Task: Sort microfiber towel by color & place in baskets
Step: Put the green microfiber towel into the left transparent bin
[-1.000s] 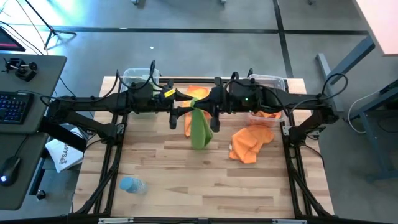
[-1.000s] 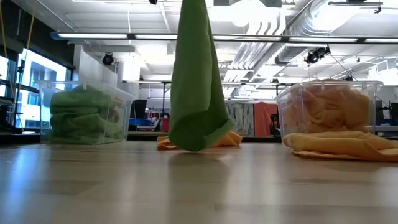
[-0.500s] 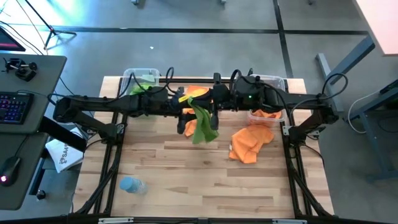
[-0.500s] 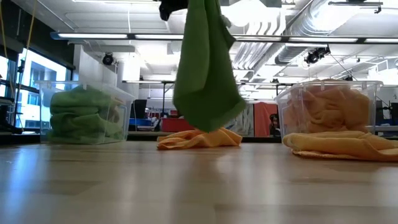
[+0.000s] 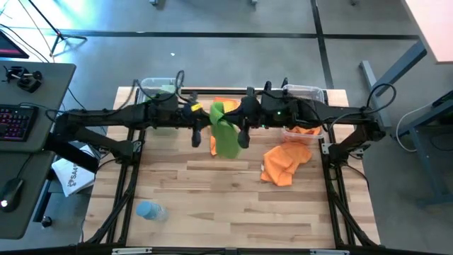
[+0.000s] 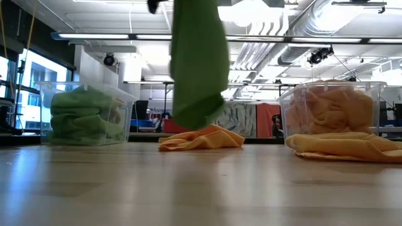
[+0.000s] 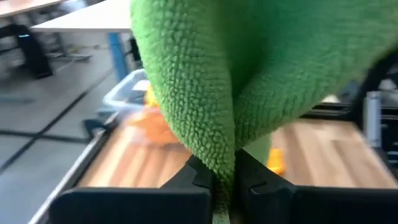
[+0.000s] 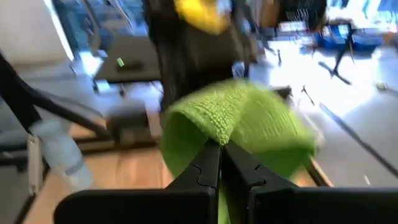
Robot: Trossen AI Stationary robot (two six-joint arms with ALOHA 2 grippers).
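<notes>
From the left, I see the green-filled basket (image 5: 157,91) at the table's (image 5: 233,205) far left corner, already holding bunched green towels; the left gripper (image 5: 200,127) sits just right of it, above the table's far middle, its fingers pressed together on a fold of the green towel (image 5: 225,134); the right gripper (image 5: 239,129) faces it and is pinched tight on the same cloth, so both arms share it and it hangs clear of the wood. Under and behind it lies an orange towel (image 6: 201,139); farther right a second orange towel (image 5: 285,163) is spread near the orange-filled basket (image 5: 306,95). My judgement: this is a handover; to do it well, the right pincer should let go only once the left grip is sure; then the left arm should carry the cloth high over the rim before dropping it, so the dangling tail does not drag the orange one along.
</notes>
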